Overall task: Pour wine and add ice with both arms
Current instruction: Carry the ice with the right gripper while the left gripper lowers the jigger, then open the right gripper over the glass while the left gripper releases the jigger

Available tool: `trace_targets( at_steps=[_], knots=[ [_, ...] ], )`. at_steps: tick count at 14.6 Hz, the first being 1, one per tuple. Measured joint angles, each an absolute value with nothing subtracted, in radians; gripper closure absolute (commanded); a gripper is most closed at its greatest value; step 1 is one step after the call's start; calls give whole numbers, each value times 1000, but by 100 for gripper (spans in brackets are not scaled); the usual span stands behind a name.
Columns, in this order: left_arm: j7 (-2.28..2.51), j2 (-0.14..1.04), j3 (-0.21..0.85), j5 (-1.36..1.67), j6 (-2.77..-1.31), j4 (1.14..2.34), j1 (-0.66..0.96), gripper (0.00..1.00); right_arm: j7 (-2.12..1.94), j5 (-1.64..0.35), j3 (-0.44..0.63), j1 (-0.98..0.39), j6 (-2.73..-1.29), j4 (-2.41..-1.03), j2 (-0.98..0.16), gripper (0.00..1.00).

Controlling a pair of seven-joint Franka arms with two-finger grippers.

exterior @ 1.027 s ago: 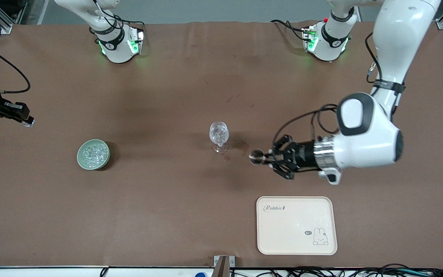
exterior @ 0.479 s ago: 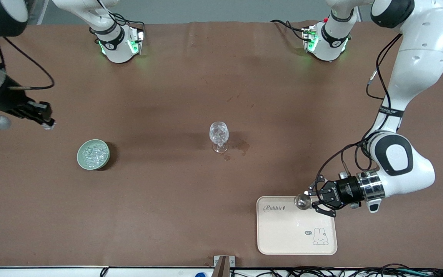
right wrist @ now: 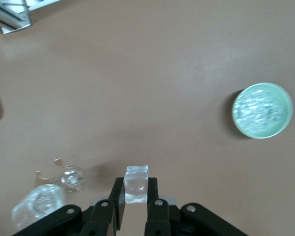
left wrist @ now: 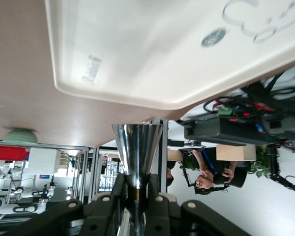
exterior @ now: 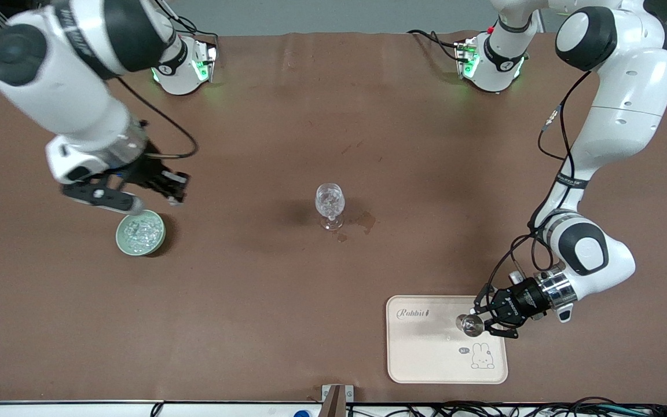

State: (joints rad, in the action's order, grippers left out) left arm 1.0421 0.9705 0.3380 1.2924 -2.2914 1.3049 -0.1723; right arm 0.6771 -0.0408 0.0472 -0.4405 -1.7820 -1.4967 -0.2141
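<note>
The left gripper [exterior: 480, 323] has come down over the cream tray [exterior: 426, 362] in the last second; before that it was up beside the stemmed glass [exterior: 329, 207] in the middle of the table. Its fingers are pressed together on the narrow stem of a small shiny metal cup [left wrist: 136, 155], which points out ahead of the fingertips. In the left wrist view the tray [left wrist: 152, 54] lies just ahead of the cup's mouth. This move suggests that the pouring is finished and the cup is now being put back. The cup does not touch the tray yet.

The right gripper [exterior: 172, 191] has also travelled, from the edge of the table at the right arm's end to a place above the table beside the pale green bowl [exterior: 140, 232]. Its fingers pinch one clear cube of ice [right wrist: 136, 183] between them, as the right wrist view shows. The rest of the ice [exterior: 139, 230] lies in the bowl, just under and beside this gripper. The stemmed glass [right wrist: 44, 196] stands ahead of the gripper, well apart from it, and it seems to hold some clear lumps already. So this cube probably has to be carried over the glass and dropped in.
</note>
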Motion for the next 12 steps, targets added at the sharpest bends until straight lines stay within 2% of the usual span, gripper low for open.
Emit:
trace_targets(
  at_steps=[3,9,12],
  knots=[
    [983,1014,336,1329,-2292,1300,-181,99,807,-41,47,-538,-1790,-1419,-299,97],
    [938,1055,331,1342,-2292,1297,-203,99,966,-40,49,-674,-1928,-1371,-429,97],
    [898,1073,331,1342,-2292,1297,-203,90,1014,-40,50,-719,-1935,-1351,-474,97]
  ],
)
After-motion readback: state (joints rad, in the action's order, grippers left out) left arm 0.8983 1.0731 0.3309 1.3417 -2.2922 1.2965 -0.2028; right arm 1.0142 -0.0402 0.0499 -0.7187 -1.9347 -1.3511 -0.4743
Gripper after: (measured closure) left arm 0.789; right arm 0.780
